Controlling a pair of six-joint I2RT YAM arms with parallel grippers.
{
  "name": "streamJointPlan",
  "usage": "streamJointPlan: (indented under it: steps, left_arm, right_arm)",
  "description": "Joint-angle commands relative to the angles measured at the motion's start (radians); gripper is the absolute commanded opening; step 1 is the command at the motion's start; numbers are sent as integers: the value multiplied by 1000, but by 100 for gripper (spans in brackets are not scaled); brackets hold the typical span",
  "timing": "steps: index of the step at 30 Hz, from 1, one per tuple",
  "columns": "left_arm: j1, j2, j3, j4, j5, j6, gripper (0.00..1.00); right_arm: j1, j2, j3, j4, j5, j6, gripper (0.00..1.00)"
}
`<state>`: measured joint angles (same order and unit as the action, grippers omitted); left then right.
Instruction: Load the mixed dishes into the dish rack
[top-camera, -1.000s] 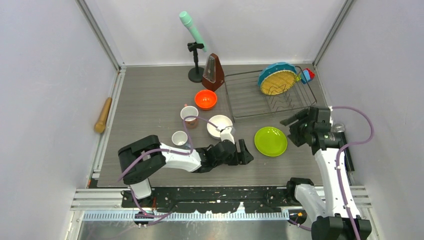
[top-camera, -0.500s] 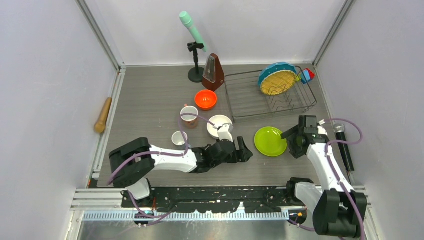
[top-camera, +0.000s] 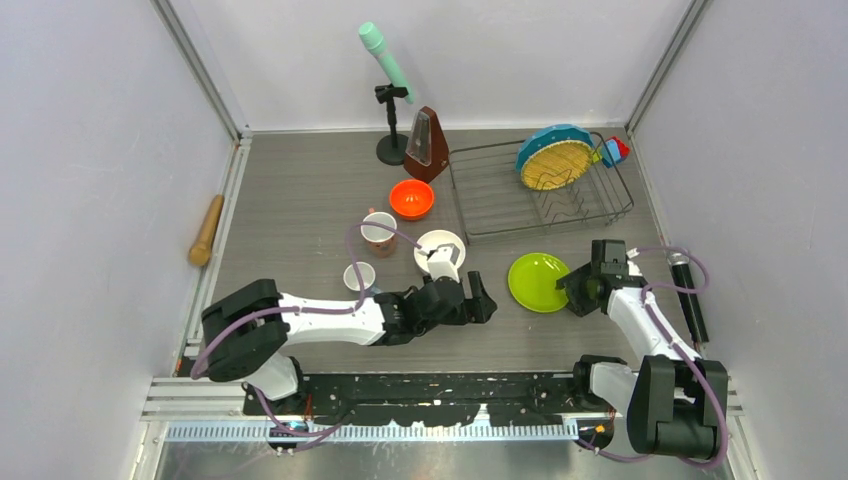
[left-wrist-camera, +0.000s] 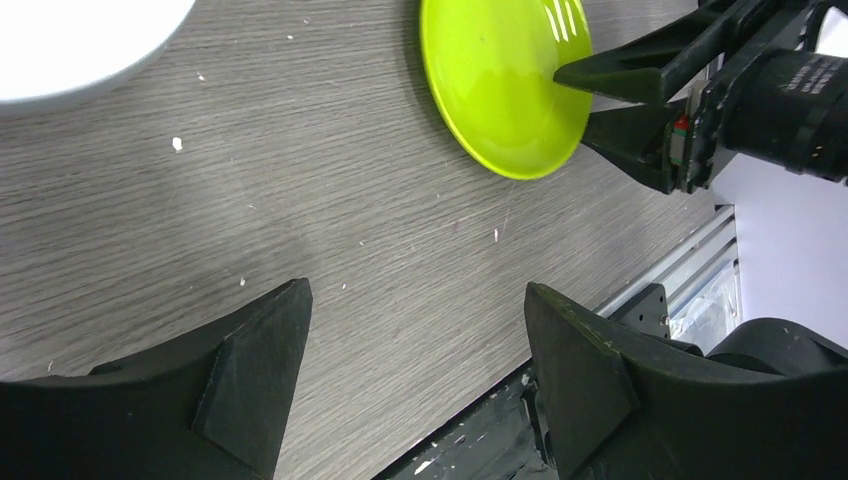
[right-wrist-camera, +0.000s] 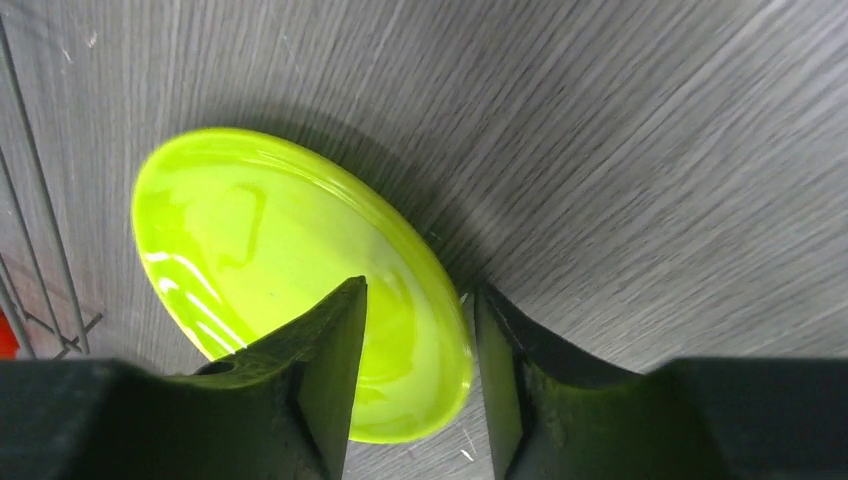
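My right claw (top-camera: 578, 290) has dropped from up by the dish rack (top-camera: 480, 200) to the lime-green plate (top-camera: 537, 282). The plate lies flat on the table (top-camera: 300, 200), right of centre in the top view, just below the rack. My fingers are spread and straddle its right rim, not clamped yet. It looks glossy, stiff, probably light and slippery, so I'd pinch well in over the rim. My left claw (top-camera: 478, 300) hangs spread wide, holding nothing.

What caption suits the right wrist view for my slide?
Right claw straddling the rim of the round lime-green plate on the grey wood-grain table.
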<state>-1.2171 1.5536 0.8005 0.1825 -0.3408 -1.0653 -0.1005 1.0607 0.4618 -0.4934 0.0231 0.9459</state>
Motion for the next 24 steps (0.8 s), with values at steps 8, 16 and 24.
streamJointPlan:
  steps: [8, 16, 24]
  left_arm:
    - [2, -79, 19, -50, -54, 25, 83]
    - [75, -141, 6, -52, 59, -35, 87]
    - [155, -187, 10, -46, 196, -120, 87]
  right_arm:
    - [1, -36, 17, -73, -41, 13, 1]
    - [1, -194, 141, -246, -164, -38, 0]
    - [2, -251, 255, -307, -397, -104, 0]
